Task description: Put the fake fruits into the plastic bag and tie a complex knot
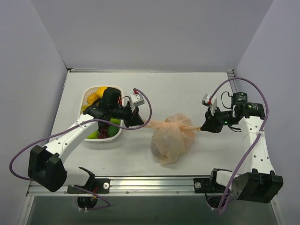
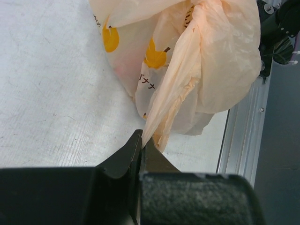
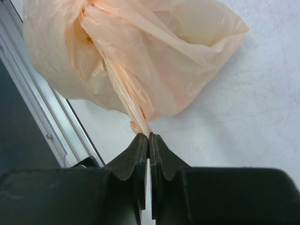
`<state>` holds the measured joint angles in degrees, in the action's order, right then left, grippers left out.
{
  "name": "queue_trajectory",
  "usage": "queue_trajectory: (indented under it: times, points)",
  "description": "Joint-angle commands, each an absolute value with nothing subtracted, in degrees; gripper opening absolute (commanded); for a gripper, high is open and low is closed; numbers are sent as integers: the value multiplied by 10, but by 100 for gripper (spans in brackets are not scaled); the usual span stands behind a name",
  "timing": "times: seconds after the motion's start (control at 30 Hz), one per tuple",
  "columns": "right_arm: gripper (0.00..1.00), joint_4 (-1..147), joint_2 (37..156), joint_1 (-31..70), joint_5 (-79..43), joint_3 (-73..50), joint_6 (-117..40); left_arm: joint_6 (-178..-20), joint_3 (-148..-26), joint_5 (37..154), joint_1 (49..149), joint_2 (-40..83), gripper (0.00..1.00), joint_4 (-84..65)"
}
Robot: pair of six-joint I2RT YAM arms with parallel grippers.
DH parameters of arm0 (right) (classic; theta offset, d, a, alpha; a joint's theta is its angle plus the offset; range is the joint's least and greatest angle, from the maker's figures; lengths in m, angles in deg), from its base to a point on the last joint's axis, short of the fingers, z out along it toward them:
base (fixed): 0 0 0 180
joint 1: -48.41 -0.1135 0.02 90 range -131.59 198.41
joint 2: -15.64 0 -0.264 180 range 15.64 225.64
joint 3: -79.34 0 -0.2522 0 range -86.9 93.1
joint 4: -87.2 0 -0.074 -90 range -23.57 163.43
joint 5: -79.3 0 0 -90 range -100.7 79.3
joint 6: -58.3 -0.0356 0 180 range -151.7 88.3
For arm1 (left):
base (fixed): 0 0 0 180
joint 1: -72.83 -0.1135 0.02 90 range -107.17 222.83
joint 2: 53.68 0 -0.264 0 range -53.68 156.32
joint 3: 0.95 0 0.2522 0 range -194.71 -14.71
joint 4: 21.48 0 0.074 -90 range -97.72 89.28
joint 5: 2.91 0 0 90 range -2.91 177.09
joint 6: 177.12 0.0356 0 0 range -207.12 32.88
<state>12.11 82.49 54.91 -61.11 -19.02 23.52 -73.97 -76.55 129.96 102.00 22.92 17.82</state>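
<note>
The pale orange plastic bag (image 1: 171,137) sits bunched in the middle of the table, its top gathered into a knot (image 1: 176,121). My left gripper (image 1: 142,123) is shut on one handle strip, pulled taut to the left; the strip shows in the left wrist view (image 2: 166,98) running into my closed gripper (image 2: 142,140). My right gripper (image 1: 202,126) is shut on the other handle strip (image 3: 129,93), pulled taut to the right, pinched at my gripper (image 3: 149,137). Several fake fruits (image 1: 107,132), green, yellow and red, lie in the white basket. Any fruit inside the bag is hidden.
The white lattice basket (image 1: 87,97) stands at the left, under my left arm. An aluminium rail (image 1: 154,183) runs along the table's near edge. Grey walls close in the left, back and right.
</note>
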Motion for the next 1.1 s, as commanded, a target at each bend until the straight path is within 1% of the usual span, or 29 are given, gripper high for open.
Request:
queue_trajectory:
  times: [0.0,0.03,0.13,0.27,0.3,0.33,0.37,0.4,0.43,0.47,0.53,0.57,0.67,0.83,0.93,0.97,1.07]
  points:
    - [0,79,839,600,-527,-217,327,-689,-761,1253,987,206,0,229]
    - [0,79,841,601,-529,-221,334,-687,-758,1279,989,207,0,228]
    - [0,84,840,588,-560,-227,328,-697,-760,1306,1021,219,0,215]
    - [0,109,835,538,-564,-226,278,-686,-775,1310,1072,237,0,209]
    - [0,109,835,528,-562,-224,268,-681,-780,1312,1077,238,5,208]
    - [3,109,833,518,-554,-220,264,-681,-789,1315,1081,242,11,207]
    - [22,109,832,513,-549,-218,261,-681,-793,1318,1083,243,25,207]
    - [34,107,831,511,-547,-217,262,-680,-797,1322,1083,245,32,206]
    - [44,107,825,508,-540,-215,264,-680,-803,1323,1084,245,36,207]
    - [59,107,817,503,-534,-216,269,-679,-805,1324,1084,243,48,208]
    - [69,109,805,489,-518,-222,293,-673,-811,1331,1084,239,56,211]
    - [77,115,794,472,-503,-232,296,-668,-813,1337,1083,238,64,216]
    - [80,146,793,438,-469,-244,290,-655,-814,1360,1084,236,68,217]
    - [79,170,829,411,-461,-237,274,-643,-815,1352,1086,246,73,217]
    - [75,188,848,394,-462,-236,239,-636,-818,1346,1086,255,73,216]
    - [72,196,852,392,-461,-239,229,-636,-819,1339,1087,257,74,215]
    - [67,226,868,388,-455,-251,201,-639,-815,1320,1089,266,73,204]
